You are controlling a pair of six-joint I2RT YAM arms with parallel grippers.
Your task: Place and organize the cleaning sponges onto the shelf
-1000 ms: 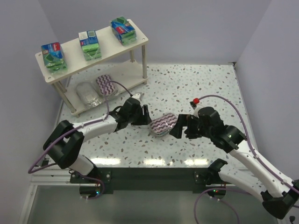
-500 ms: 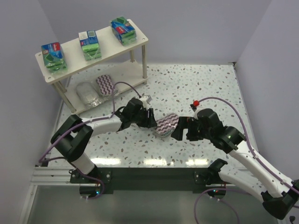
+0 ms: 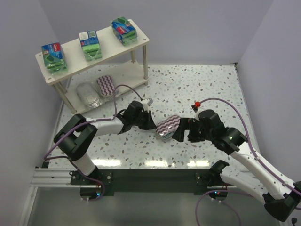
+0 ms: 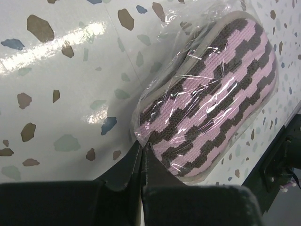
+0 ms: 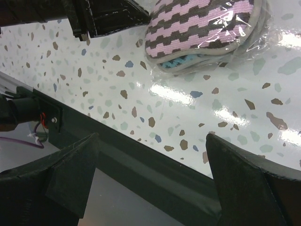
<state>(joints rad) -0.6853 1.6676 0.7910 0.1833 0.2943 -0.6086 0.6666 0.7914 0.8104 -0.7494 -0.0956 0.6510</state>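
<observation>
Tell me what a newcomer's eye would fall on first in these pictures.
The purple-and-white striped pad in clear wrap, mid-table, with the left gripper shut at its wrapper's edge and the right gripper wide open opposite. Then the shelf at far left, with three green-and-blue packs on top, and a silvery pack and another striped pad below.

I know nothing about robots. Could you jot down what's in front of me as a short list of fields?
Top tier of shelf: three green-and-blue packs
Lower tier: silvery pack, one striped pad
On table: second striped pad, in clear wrap
Left fingers: shut at that pad's wrapper edge
Right fingers: wide open, near it
</observation>
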